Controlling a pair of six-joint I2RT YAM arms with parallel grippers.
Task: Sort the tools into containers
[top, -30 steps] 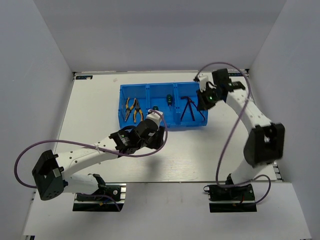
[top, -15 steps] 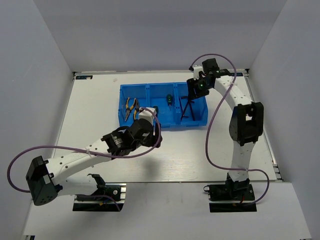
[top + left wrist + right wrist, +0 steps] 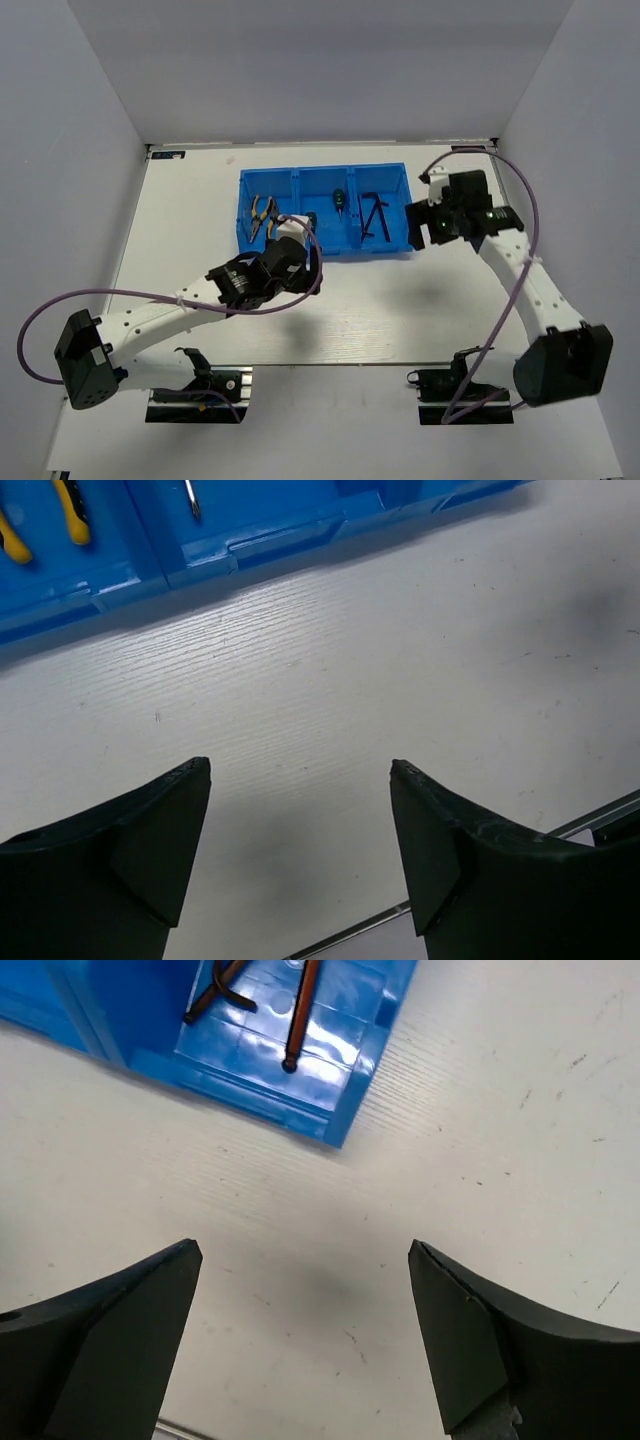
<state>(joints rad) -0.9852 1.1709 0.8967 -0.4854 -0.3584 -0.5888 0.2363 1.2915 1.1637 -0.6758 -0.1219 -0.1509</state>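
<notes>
The left fingers (image 3: pixel 130 860) and right fingers (image 3: pixel 110 1340) are spread wide and hold nothing, the left over the tabletop (image 3: pixel 380 300) before the bin (image 3: pixel 270 171), the right by its right front corner. In the bin, the pliers (image 3: pixel 264 217) lie left, the screwdrivers (image 3: pixel 340 200) middle, the hex keys (image 3: pixel 375 215) right.

Left arm (image 3: pixel 150 320), right arm (image 3: pixel 520 270): white links, black joints. Purple cables (image 3: pixel 110 292) loop off each. Fingers (image 3: pixel 130 850): matte black wedges.

free table (image 3: pixel 400 300) in front (bin (image 3: pixel 370 247) beyond)
</notes>
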